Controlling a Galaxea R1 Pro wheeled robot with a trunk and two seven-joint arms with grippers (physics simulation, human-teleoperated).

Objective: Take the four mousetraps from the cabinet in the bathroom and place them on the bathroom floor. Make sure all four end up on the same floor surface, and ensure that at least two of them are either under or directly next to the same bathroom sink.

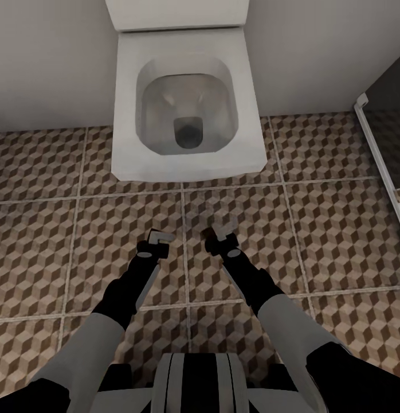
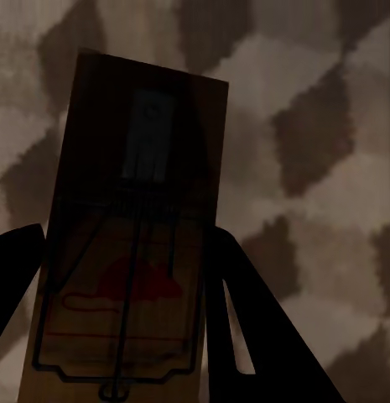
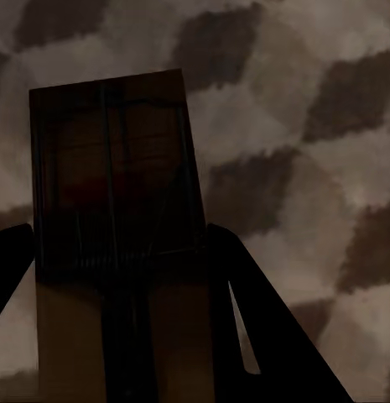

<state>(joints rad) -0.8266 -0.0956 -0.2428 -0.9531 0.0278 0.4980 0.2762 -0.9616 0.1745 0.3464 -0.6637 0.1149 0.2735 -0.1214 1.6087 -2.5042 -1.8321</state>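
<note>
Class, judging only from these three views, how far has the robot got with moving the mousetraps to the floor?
Two traps are fetched: the left hand grips one mousetrap, the right hand another. Both hang over the tiled floor by the toilet. None lies on the floor; no sink is in sight.

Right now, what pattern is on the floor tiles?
Brown, beige and white 3D cubes on the bathroom floor, best in the head view.

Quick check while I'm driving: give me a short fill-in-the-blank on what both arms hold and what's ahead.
1. The left gripper holds a ____ between its fingers.
2. The right gripper is shut on a second ____.
3. Straight ahead stands a white ____.
4. The floor tiles show a ____ pattern.

Missing words: mousetrap; mousetrap; toilet; cube
</note>
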